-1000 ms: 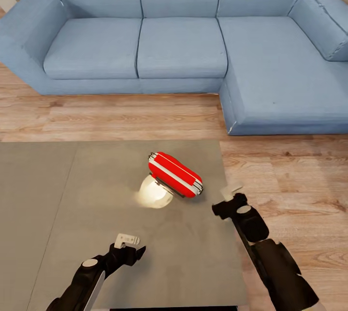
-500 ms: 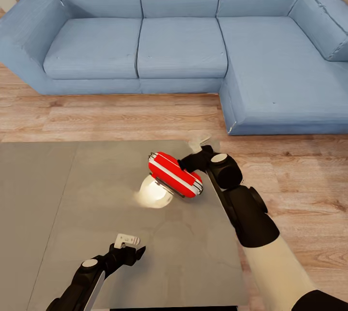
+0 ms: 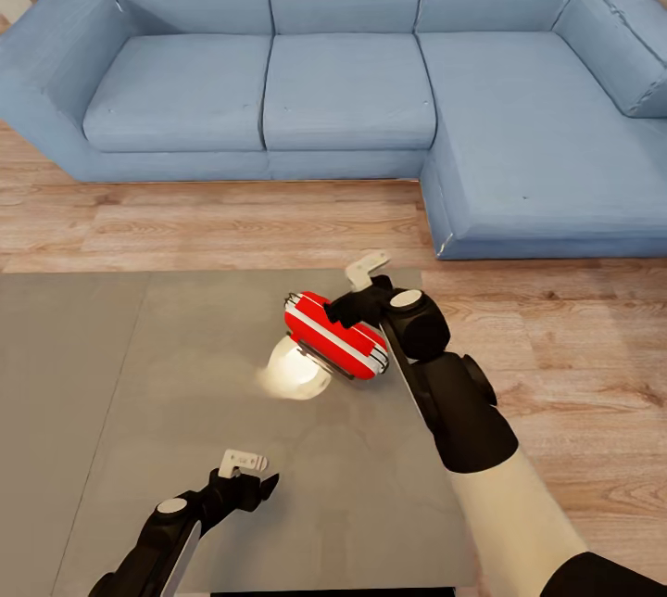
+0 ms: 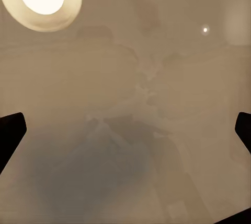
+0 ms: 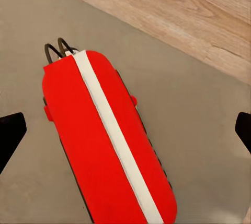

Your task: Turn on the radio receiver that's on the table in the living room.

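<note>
The blue sofa (image 3: 352, 78) is the biggest thing here, sitting on the wood floor (image 3: 574, 328) past the far edge of the table (image 3: 111, 374). The grey table is taking up the near part of the room, and a bright lamp glow (image 3: 295, 373) is shining on its top.

The radio receiver (image 3: 335, 335) is lying on the table close to the far right corner. It is not far from the right edge. In the right wrist view the radio receiver (image 5: 107, 140) is showing its red back with the white band, and its thin handle (image 5: 56, 49) is poking out at one end. The dial is not showing, so the button side is hard to find from here.

The right gripper (image 3: 357, 286) is hovering right over the radio, its fingers spread wide and holding nothing. The left gripper (image 3: 243, 472) is waiting near the front edge, well apart from the radio. Its fingers are wide too, over bare table (image 4: 125, 98).

What could go wrong? The radio is light and resting tipped. A push from the side could be sliding it toward the right edge, or rolling it over, without pressing anything. Pressing the red shell instead of the dial would be doing nothing.
</note>
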Motion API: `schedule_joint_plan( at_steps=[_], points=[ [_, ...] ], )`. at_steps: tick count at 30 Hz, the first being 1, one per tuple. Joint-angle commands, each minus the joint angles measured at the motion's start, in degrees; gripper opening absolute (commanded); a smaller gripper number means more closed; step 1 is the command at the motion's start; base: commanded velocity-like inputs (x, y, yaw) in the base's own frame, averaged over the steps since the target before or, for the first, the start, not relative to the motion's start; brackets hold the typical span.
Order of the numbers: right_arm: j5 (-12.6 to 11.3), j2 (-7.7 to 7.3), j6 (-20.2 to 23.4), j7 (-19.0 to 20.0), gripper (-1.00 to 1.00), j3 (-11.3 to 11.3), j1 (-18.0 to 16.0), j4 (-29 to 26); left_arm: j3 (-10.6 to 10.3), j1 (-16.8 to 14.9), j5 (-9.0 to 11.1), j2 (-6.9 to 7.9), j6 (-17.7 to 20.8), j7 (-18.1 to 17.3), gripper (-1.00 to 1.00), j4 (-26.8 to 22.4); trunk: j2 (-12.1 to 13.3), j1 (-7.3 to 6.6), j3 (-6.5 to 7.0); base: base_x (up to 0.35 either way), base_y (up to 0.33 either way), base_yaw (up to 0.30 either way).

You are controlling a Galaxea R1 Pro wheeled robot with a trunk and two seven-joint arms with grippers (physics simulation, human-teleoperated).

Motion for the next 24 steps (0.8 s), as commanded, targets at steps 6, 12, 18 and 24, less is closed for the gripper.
schedule_joint_plan(
  at_steps=[6, 12, 18, 24],
  points=[
    [0.04, 0.44, 0.0, 0.91, 1.0, 0.0, 0.0, 8.16, 0.0, 0.0, 0.0, 0.01, 0.0, 0.0, 1.0, 0.08, 0.0, 0.0, 0.0, 0.0, 0.0, 0.0],
    [0.21, 0.44, 0.0, 1.03, 1.0, 0.0, 0.0, 10.67, 0.0, 0.0, 0.0, 0.01, -0.05, 0.0, 1.0, 0.41, 0.0, 0.0, 0.0, 0.0, 0.0, 0.0],
    [0.38, 0.44, 0.0, 1.07, 1.0, 0.36, 0.0, 11.02, 0.05, 0.0, 0.0, 0.01, -0.15, 0.0, 1.0, 0.45, 0.0, 0.0, 0.0, 0.0, 0.0, 0.0],
    [0.46, 0.44, 0.0, 1.08, 1.0, 1.52, -2.49, 14.33, 0.04, 0.0, -0.02, 0.04, -0.17, 0.0, 1.0, 0.46, 0.0, 0.0, 0.0, 0.0, 0.0, 0.0]
  ],
)
